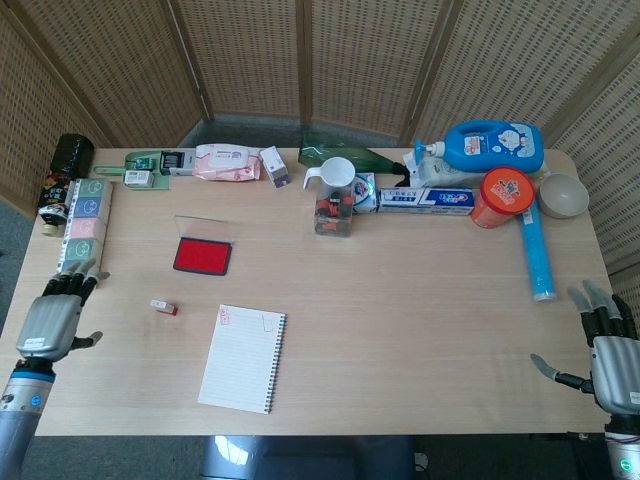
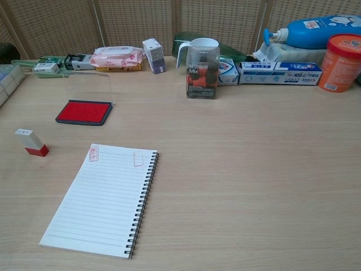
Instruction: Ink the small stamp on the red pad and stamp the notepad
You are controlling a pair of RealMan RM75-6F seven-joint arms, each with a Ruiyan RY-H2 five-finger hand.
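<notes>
The left hand point(image 1: 50, 318) hovers over the table's left edge at about 8 o'clock in the head view, palm down, fingers apart and pointing toward 12, thumb out to the side, holding nothing. The right hand point(image 1: 612, 358) sits off the table's right front corner at about 4 o'clock, likewise empty, with its fingers spread upward and its thumb reaching toward 9. Neither hand shows in the chest view.

The small stamp point(image 1: 164, 307) stands upright just at 3 o'clock of the left hand, apart from it; it has a white body and a red end. At 1 o'clock of the stamp, near it, rests the red ink pad point(image 1: 201, 257) in a dark tray, its clear lid standing open at the back. The spiral notepad point(image 1: 243, 357) lies at 4 o'clock of the stamp, lined page up, wire binding on its right side, with one red mark and one fainter rectangle near its top edge.

The light wooden table point(image 1: 400, 320) stands before woven wicker screens point(image 1: 330, 60). Along its far edge is a row of packets, a tube box, a blue bottle point(image 1: 495, 146) and an orange canister point(image 1: 502, 197).
</notes>
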